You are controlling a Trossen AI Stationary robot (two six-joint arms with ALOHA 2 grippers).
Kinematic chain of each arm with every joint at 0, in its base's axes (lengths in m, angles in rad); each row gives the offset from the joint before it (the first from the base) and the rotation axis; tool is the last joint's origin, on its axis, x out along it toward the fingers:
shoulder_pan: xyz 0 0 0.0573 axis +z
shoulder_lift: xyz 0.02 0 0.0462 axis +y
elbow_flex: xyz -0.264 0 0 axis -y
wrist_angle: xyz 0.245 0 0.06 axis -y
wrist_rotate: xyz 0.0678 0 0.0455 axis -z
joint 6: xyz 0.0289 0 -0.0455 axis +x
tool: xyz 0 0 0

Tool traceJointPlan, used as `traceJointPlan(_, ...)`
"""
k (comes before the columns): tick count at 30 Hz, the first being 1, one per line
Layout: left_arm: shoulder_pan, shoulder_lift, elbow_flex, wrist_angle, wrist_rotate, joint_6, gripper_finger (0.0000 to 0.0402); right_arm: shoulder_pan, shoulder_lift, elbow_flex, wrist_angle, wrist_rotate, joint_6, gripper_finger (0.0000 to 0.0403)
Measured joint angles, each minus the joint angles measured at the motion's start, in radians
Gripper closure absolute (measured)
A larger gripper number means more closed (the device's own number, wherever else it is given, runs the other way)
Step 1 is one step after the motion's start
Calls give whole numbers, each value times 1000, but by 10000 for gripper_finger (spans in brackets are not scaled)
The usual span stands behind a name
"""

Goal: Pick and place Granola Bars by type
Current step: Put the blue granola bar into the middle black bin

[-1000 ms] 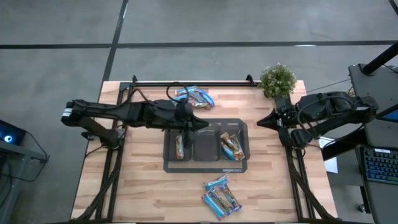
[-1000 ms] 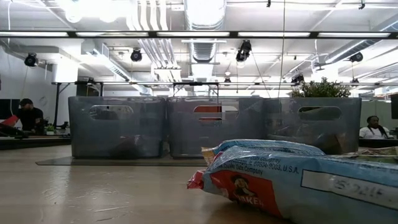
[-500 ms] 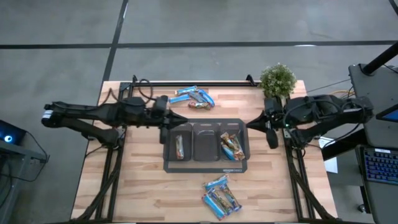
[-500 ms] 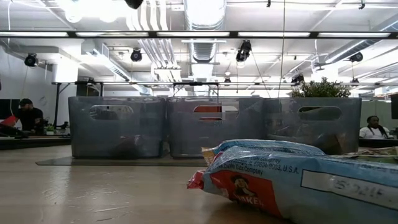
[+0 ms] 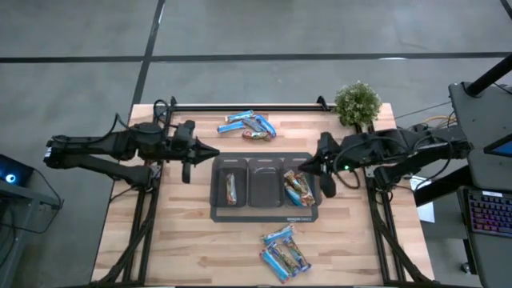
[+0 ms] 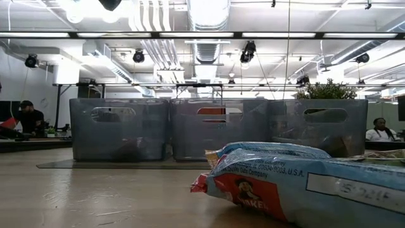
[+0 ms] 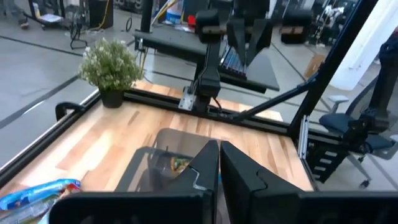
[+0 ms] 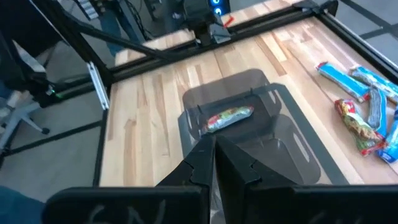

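**Both grippers empty, fingers together, either side of the tray**

Now the left gripper (image 5: 214, 151) hangs just off the left end of the tray (image 5: 266, 211), its fingers (image 7: 202, 169) pressed together and holding nothing. The right gripper (image 5: 300, 169) sits over the tray's right end, above the right compartment; its fingers (image 8: 205, 163) are likewise together and empty.

The tray has three compartments in a row. One bar (image 5: 230, 189) lies in the left compartment, the middle one holds nothing visible, and the right one holds a small heap of bars (image 5: 298, 190). From the right wrist view, the single bar (image 8: 227, 117) shows a green-and-red wrapper.

At the table's (image 5: 176, 240) far edge lies a loose group of bars (image 5: 248, 125), mostly light blue with one reddish. Near the front edge lies another cluster of blue bars (image 5: 284, 252), just in front of the tray. The low view shows these close up, a blue-and-red wrapper (image 6: 278, 183) in front of the grey bins (image 6: 215, 126).

A potted plant (image 5: 357, 102) stands at the far right corner.
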Motion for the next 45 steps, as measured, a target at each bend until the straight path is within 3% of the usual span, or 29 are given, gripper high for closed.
traceJointPlan(9,0,-35,0,-19,0,68,401,0,55,0,71,-11,0,394)
traceJointPlan(20,0,-36,0,-37,-3,87,401,11,77,2,162,-214,155,394)
traceJointPlan(24,0,-36,0,-36,-28,88,401,43,81,3,172,-239,148,394)
traceJointPlan(34,0,-36,0,-36,-90,69,401,171,130,4,233,-196,142,394)
traceJointPlan(45,0,-36,0,-37,-96,70,401,330,204,14,231,-12,408,394)
